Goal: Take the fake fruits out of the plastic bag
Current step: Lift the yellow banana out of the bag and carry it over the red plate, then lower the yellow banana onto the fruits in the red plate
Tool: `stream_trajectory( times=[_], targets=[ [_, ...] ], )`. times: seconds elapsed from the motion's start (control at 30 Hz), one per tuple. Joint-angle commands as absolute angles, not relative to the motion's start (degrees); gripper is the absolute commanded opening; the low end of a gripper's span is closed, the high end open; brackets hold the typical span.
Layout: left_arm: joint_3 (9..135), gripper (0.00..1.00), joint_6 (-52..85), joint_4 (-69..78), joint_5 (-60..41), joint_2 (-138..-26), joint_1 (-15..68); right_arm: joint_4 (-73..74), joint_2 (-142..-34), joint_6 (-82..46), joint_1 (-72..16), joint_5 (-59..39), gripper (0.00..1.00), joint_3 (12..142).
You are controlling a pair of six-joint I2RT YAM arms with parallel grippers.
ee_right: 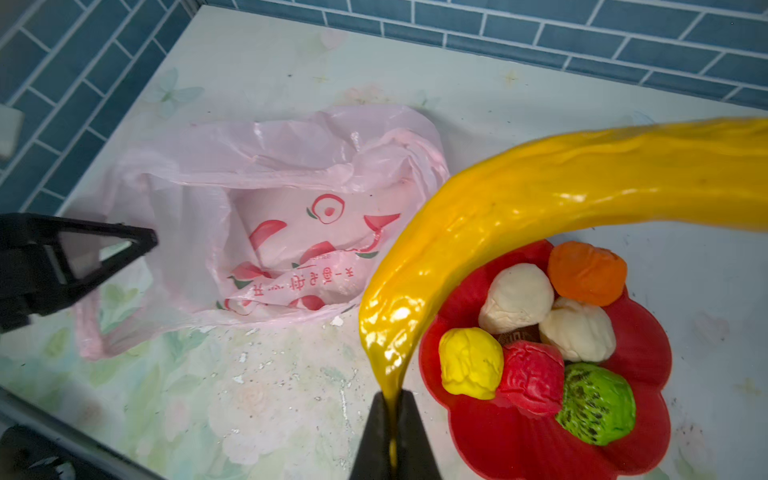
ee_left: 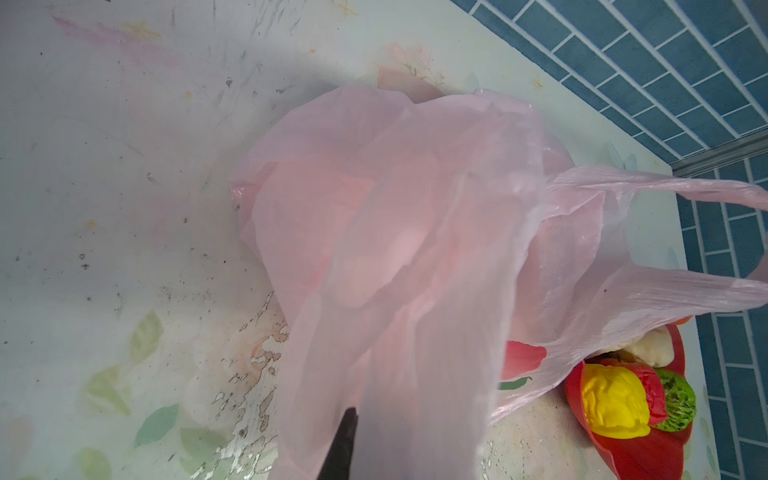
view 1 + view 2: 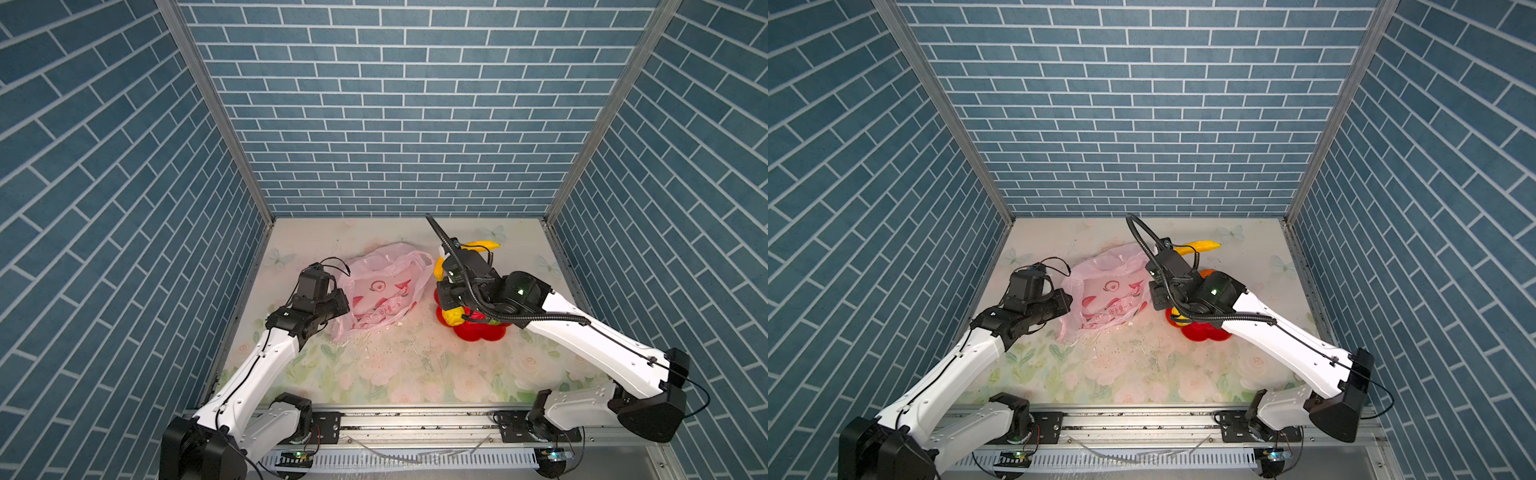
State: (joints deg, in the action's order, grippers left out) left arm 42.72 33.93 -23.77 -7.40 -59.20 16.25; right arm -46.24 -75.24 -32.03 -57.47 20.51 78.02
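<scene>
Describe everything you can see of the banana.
The banana is long, curved and glossy yellow-orange, and looks like soft moulded rubber. The right gripper is shut on its thin end, holding it aloft so that it arches over the rim of the red dish. Whether it touches the dish is unclear. Its far end also shows in a top view.

Blue brick-patterned walls (image 3: pixel 407 104) enclose a worn, pale floral tabletop (image 3: pixel 395 365) with metal corner posts (image 3: pixel 216 112).

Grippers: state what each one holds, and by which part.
Right gripper pinches the banana by its thin end. Left gripper pinches the plastic bag by film at its edge; exact part unclear.
</scene>
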Motion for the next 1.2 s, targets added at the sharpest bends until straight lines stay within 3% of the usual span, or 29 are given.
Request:
stream_trajectory(
  times=[0.0, 0.53, 1.17],
  targets=[
    [44.6, 0.18, 32.0, -26.6, -7.7, -60.1, 15.9, -43.2, -72.6, -39.8, -57.6, 26.7, 0.0, 70.6],
    [46.8, 0.18, 31.4, -28.7, -9.1, -62.3, 15.9, -30.6, -70.0, -55.0, -57.7, 32.9, 0.0, 53.5],
    [48.1, 0.18, 30.4, -30.8, -8.6, -63.1, 15.9, -19.6, -76.5, -56.1, -52.9, 28.9, 0.0, 47.2]
  ],
)
